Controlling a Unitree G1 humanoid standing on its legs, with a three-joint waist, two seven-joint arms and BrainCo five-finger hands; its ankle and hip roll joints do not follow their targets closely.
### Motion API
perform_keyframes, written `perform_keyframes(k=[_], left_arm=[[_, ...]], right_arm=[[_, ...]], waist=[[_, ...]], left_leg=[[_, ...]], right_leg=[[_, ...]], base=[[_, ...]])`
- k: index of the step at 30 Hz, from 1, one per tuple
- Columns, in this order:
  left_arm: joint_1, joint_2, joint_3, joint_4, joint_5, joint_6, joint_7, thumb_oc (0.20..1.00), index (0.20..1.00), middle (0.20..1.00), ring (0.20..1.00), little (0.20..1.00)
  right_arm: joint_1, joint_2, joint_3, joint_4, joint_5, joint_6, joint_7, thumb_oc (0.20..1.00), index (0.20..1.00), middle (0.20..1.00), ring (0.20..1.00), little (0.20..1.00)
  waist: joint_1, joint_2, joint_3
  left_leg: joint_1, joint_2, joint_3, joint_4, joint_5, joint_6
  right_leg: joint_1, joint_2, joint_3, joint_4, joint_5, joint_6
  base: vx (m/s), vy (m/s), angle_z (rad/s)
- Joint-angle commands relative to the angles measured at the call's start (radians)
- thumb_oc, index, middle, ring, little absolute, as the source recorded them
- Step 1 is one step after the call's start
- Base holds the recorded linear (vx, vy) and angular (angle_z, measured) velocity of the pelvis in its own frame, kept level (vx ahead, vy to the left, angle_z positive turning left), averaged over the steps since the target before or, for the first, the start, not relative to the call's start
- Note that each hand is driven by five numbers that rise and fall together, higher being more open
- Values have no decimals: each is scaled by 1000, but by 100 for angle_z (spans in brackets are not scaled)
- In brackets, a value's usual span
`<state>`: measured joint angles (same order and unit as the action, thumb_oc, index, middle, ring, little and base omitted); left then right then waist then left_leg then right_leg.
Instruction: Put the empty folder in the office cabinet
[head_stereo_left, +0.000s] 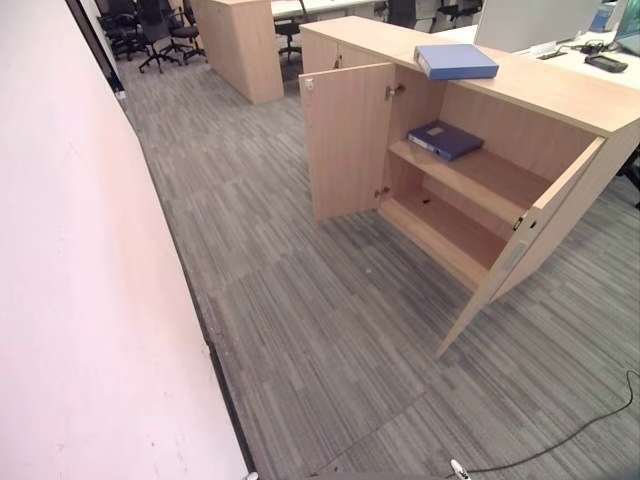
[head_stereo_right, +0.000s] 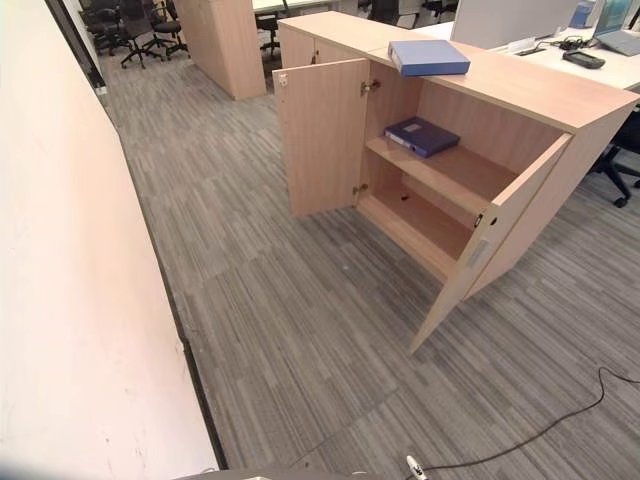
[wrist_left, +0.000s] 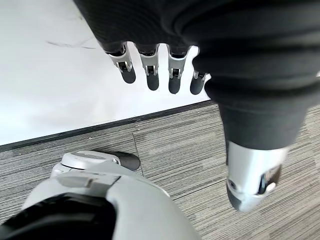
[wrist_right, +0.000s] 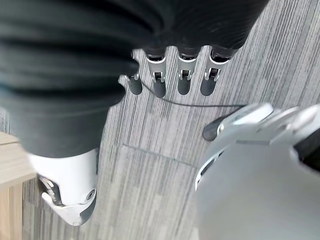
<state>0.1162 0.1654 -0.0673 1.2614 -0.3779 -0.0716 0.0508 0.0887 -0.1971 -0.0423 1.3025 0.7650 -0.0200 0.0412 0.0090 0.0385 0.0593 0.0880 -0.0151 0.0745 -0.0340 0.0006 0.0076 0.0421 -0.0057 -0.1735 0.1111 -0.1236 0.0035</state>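
Observation:
A light-wood office cabinet (head_stereo_left: 560, 95) stands with both doors swung open. On its top lies a blue folder (head_stereo_left: 456, 61), flat. A darker blue folder (head_stereo_left: 445, 139) lies on the upper shelf (head_stereo_left: 480, 180) inside. The lower shelf (head_stereo_left: 445, 230) holds nothing. My left hand (wrist_left: 150, 70) hangs over the carpet with straight fingers and holds nothing. My right hand (wrist_right: 175, 75) hangs the same way, empty, over the grey carpet.
A pale wall (head_stereo_left: 90, 300) runs along the left. The left cabinet door (head_stereo_left: 345, 140) and the right door (head_stereo_left: 520, 250) jut out over the carpet. Office chairs (head_stereo_left: 150, 30) and another wooden unit (head_stereo_left: 240, 45) stand at the back. A desk with devices (head_stereo_left: 605, 62) lies behind the cabinet.

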Motion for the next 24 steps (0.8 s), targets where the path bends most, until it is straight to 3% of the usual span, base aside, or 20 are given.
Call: perform_keyframes(k=[1,16,24], left_arm=[[-49,-5,43,44,24,-30,20,1000,1000,1000,1000,1000],[-58,-1,34,59,16,-22,-18,1000,1000,1000,1000,1000],[-65,5,19,25,78,-53,62,1000,1000,1000,1000,1000]], right_arm=[[-62,8,-3,57,7,-18,5,1000,1000,1000,1000,1000],[-65,0,2,58,-8,-5,26,1000,1000,1000,1000,1000],[-68,10,6,43,-22,-36,-15,1000,1000,1000,1000,1000]], waist=[[5,-28,0],[4,-23,4],[12,-28,7]], left_leg=[[20,-2,37,-53,-32,-44],[21,-14,24,-53,-39,-37],[26,-20,15,-53,-44,-35]], right_leg=[[48,-73,-24,-198,172,129],[50,-77,-18,-198,174,129],[53,-83,-24,-198,175,134]], base=[[0,0,0],[5,15,0],[0,0,0]])
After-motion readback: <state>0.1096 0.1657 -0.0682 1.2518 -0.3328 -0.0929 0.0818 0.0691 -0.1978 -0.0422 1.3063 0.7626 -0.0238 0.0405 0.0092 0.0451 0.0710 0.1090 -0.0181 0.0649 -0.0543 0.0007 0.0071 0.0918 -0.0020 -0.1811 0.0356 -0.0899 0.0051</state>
